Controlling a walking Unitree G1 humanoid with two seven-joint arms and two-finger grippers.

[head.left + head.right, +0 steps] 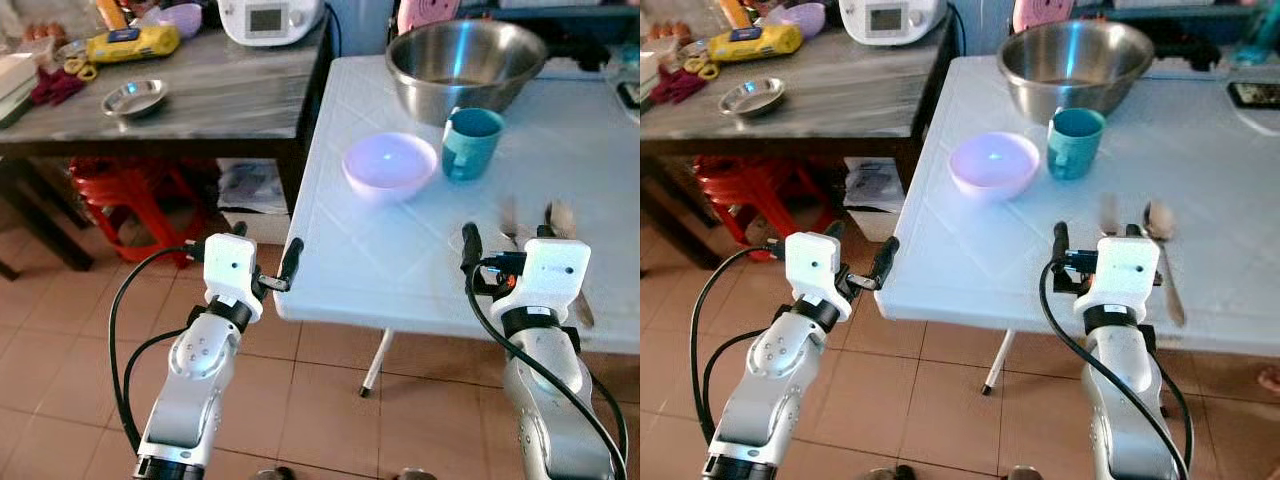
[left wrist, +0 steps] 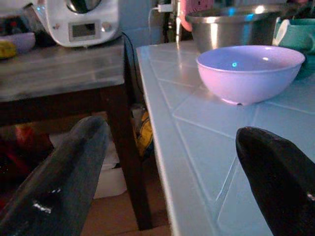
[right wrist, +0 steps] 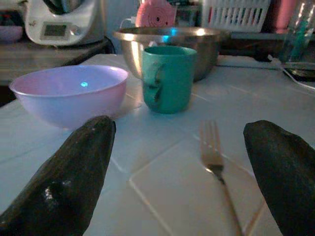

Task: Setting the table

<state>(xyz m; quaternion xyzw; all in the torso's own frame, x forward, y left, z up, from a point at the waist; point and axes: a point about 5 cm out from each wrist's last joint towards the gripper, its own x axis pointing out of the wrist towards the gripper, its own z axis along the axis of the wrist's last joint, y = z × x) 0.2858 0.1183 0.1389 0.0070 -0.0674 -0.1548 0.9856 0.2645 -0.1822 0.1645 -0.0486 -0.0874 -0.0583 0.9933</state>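
Reaching with our right tool [image 1: 1091,247], fingers apart, we risk pushing the fork [image 3: 215,157] into the cup [image 1: 1074,142]. Our left tool [image 1: 264,262], also spread, could clip the worktop [image 1: 400,270] edge.

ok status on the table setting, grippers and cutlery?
Both grippers open, empty: left gripper at table corner, right gripper over fork. Spoon beside it. Nothing blocking.

This is a home kitchen. A white desk [image 1: 400,260] holds a pink bowl [image 1: 389,166], a green cup [image 1: 470,143] and a big metal bowl [image 1: 465,65]. The floor [image 1: 330,400] has brown tiles.
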